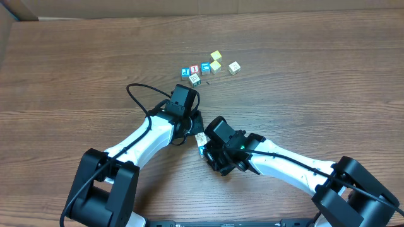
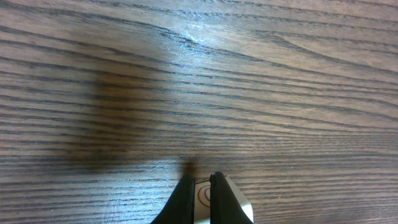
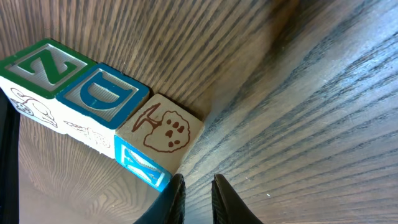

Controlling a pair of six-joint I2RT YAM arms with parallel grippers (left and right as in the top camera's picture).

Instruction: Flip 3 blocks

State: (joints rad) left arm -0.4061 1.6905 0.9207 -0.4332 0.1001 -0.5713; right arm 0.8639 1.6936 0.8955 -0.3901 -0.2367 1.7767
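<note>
Three blocks lie in a row in the right wrist view: one with a green Z top [image 3: 40, 68], one with a blue D top [image 3: 102, 93], and a cream one with a brown tree drawing [image 3: 165, 127] and a blue side face. My right gripper [image 3: 198, 182] stands just beside the tree block, its fingers a narrow gap apart with only table between them. From overhead, a cream block [image 1: 201, 137] shows between the two grippers. My left gripper [image 2: 200, 180] is shut, its tips over a cream block [image 2: 239, 202] with a reddish ring mark. The left gripper hides the far end of the row from overhead.
Several other small cubes [image 1: 211, 66] sit in a cluster at the back of the wooden table, among them two plain yellow ones [image 1: 216, 56] and a red-faced one [image 1: 194, 70]. A black cable [image 1: 136, 94] loops off the left arm.
</note>
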